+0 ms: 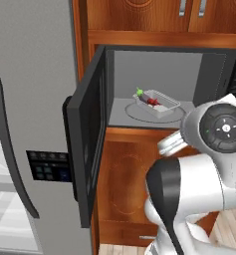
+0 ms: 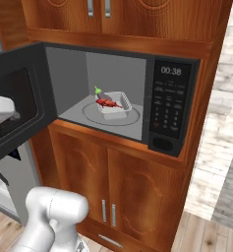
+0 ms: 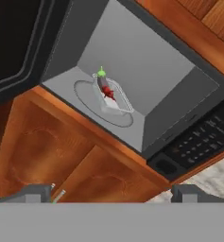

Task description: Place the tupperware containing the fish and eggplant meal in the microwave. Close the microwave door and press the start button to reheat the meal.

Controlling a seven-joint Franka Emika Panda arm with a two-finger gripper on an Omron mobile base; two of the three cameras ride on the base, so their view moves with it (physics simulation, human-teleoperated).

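microwave door (image 2: 14, 101) cut off at left edge, eggplant (image 1: 145, 97) mostly hidden behind fish (image 1: 154, 102), button labels unreadable

Kitchen surroundings: wooden cabinetry, grey fridge, plank floor.
Upper cabinet doors (image 2: 98, 12) with metal handles are seen above, lower cabinet doors (image 2: 113, 192) below; a grey fridge (image 1: 30, 124) is set left, and pale plank floor (image 2: 218, 162) is laid right.

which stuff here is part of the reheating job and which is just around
Job:
- tupperware on the turntable, inside the microwave
- fish and eggplant in it
- microwave door, open
- button panel
- gripper, empty

Just around:
- fridge
- wood cabinets
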